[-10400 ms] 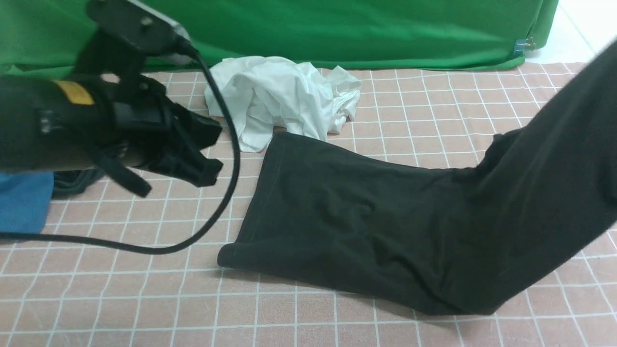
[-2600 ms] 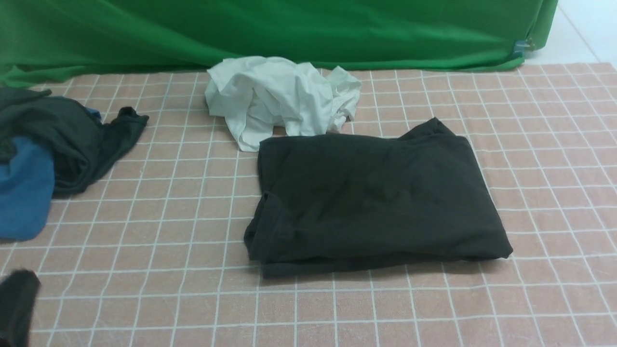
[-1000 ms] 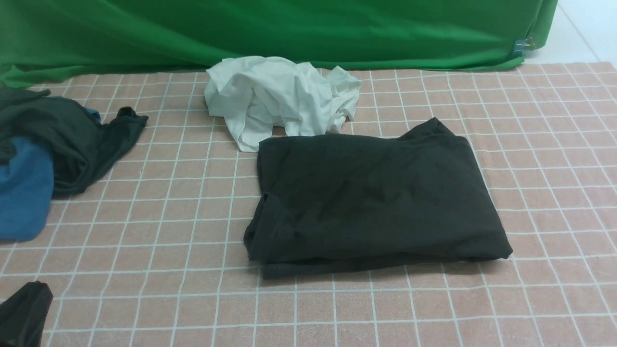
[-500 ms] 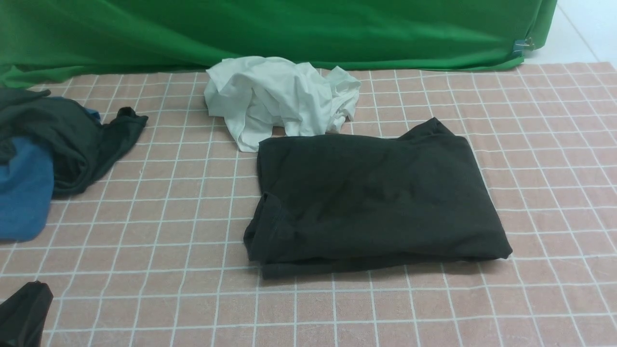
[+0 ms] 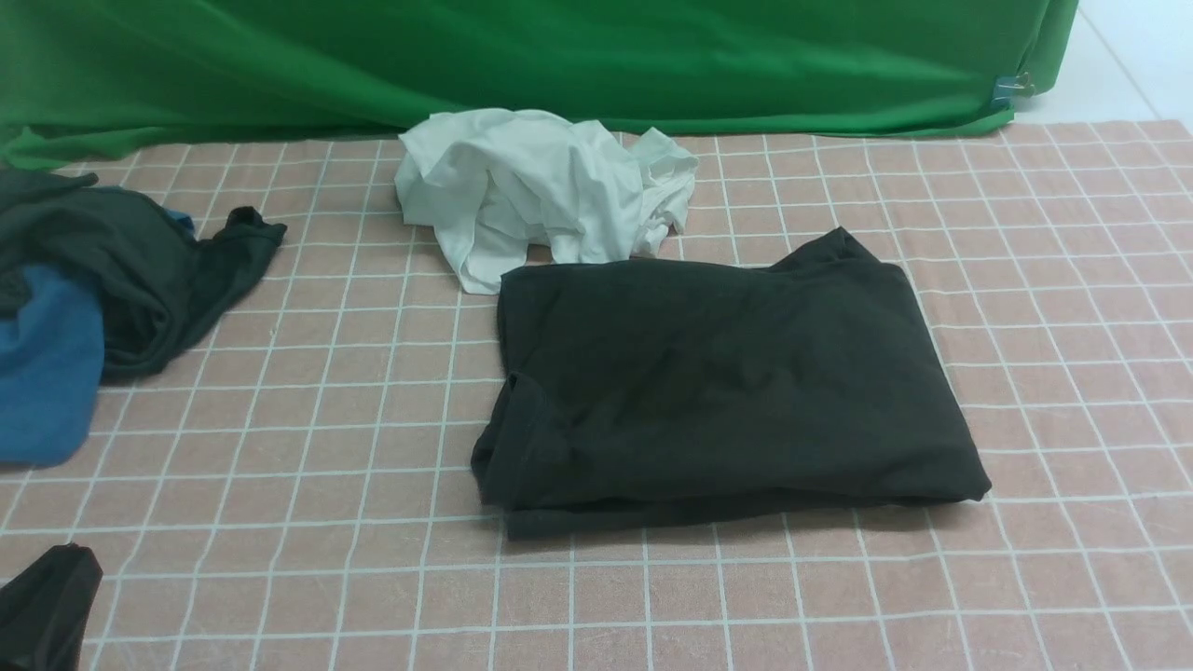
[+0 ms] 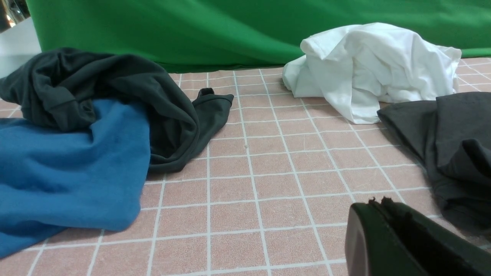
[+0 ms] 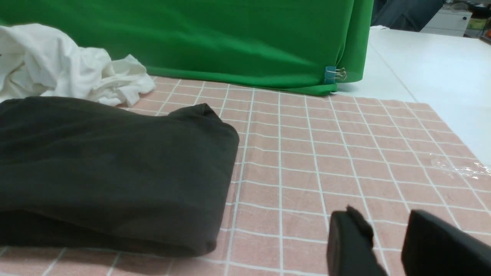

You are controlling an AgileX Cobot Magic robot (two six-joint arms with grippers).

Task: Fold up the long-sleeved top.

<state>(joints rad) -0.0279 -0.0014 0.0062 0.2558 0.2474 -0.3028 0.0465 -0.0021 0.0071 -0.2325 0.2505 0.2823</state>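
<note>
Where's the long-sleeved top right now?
In the front view the long-sleeved top lies folded on the checked cloth near the middle, slightly to the right, just in front of the crumpled white garment and touching its edge.

One long-sleeved top (image 5: pixel 727 382); three other garments; no tools.

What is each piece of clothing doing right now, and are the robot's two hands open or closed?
Long-sleeved top: folded into a flat bundle, lying alone on the checked cloth.
White garment: crumpled in a heap, just behind the top.
Blue shirt: bunched up, partly under the dark greenish garment.
Left gripper: shut, empty.
Right gripper: open, empty.
</note>
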